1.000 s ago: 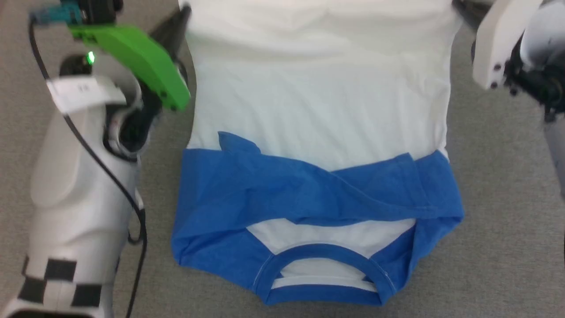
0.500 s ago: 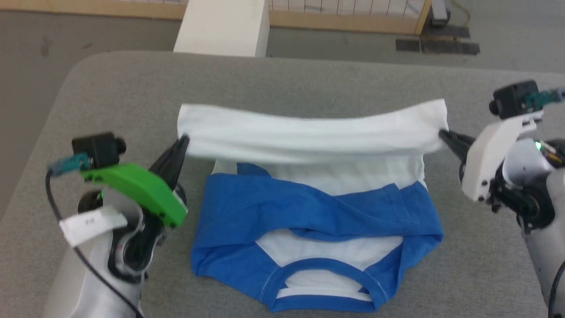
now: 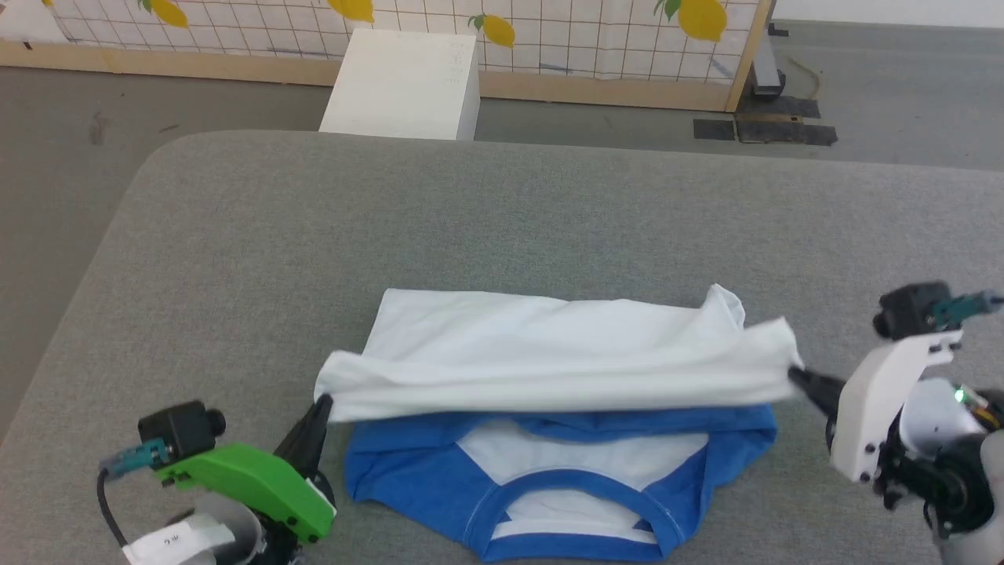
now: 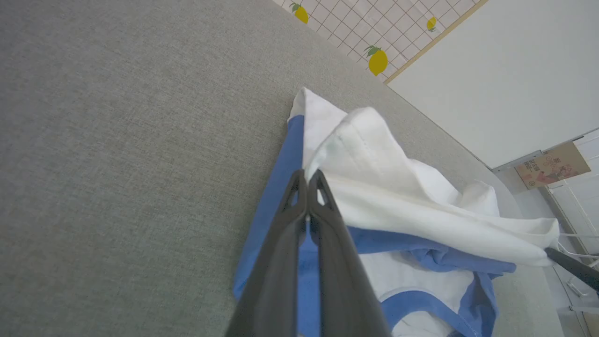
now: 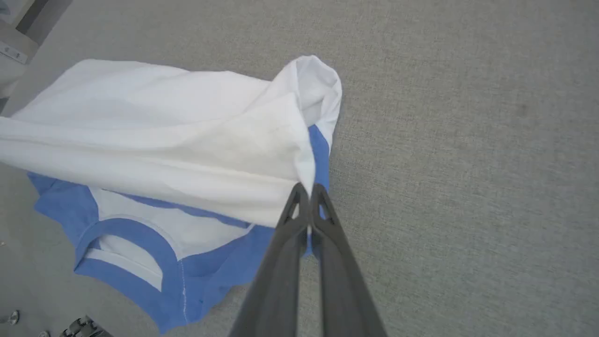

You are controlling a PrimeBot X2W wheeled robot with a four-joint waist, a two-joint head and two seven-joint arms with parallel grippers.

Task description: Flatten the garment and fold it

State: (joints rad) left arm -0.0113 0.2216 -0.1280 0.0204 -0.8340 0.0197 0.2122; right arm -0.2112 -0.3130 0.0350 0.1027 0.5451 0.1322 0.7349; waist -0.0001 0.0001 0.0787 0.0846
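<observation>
Grey woven tabletop (image 3: pixel 235 235) is spreading across most of the head view, one rounded corner at upper left, with bare grey floor (image 3: pixel 70 133) running beyond it. On that floor a white box (image 3: pixel 404 82) is standing at top centre, against a tiled wall panel (image 3: pixel 596 31) printed with yellow lemons and edged in pale wood. The garment (image 3: pixel 549 369) is lying at lower centre of the head view, neck end toward the bottom edge. Its blue collar band (image 3: pixel 565 479) is sitting lowest, and the blue sleeves and shoulders (image 3: pixel 384 463) are bunching to either side and just above it. A white layer of the body is stretching as a long horizontal band across the blue part, sagging a little in the middle. The far white edge is resting flat on the table. The left gripper (image 3: pixel 322 402), at lower left, is pinching the left end of that band. In the left wrist view its two dark fingers are meeting tight on a stitched white hem corner, with blue cloth beneath them. The right gripper (image 3: pixel 792 375), toward the right edge, is clamping the band's right end. In the right wrist view its fingers are pressing together on the white corner, no gap between them, with a blue edge just behind the tips. A green bracket (image 3: pixel 243 482) is riding on the left wrist and a white bracket (image 3: pixel 882 408) on the right, each carrying a small black camera. The two arms are standing well apart, one on either side of the garment.
</observation>
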